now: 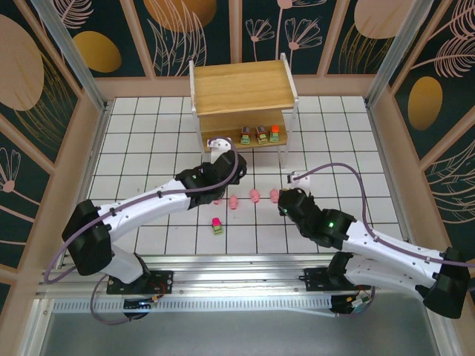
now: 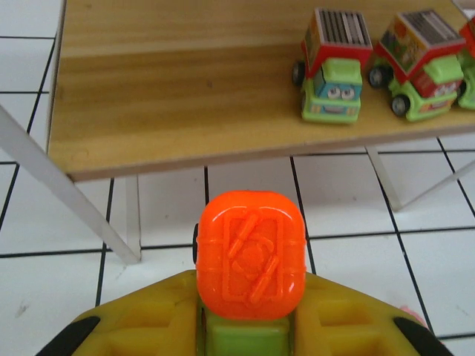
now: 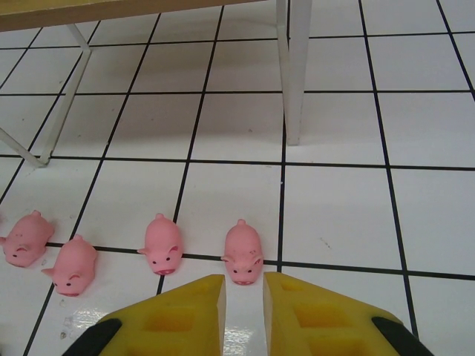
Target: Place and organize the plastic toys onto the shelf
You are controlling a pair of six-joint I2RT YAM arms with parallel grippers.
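The left gripper [image 2: 249, 322] clamps a glossy orange-topped toy [image 2: 251, 256], its rounded-square lid embossed with an unreadable raised emblem. The grained wooden board of the shelf [image 2: 171, 96] lies just ahead, carrying green trucks [image 2: 334, 70]. The right gripper [image 3: 243, 311], fingers a narrow slit apart and empty, sits just behind a smooth pink pig [image 3: 243, 252].

Orange-topped toy [image 2: 251, 256]: bright orange cap with an embossed circle-and-bars relief, lime green below. My left gripper [image 2: 249, 330] and right gripper [image 3: 243, 311]: yellow pads, black tips. Two toy trucks [image 2: 334, 67] [image 2: 419, 63]: lime green cabs, red trim, striped roofs, black wheels. Shelf [image 2: 171, 96]: light wood grain, white legs. Four pigs [image 3: 26, 239] [image 3: 73, 265] [image 3: 163, 245] [image 3: 243, 252]: pink, black dot eyes. Floor [image 3: 334, 208]: white tiles, black grid. Loose toy [image 1: 217, 226]: magenta top, green body. Walls [image 1: 415, 37]: dark teal, gold ovals, pink leaf outlines.
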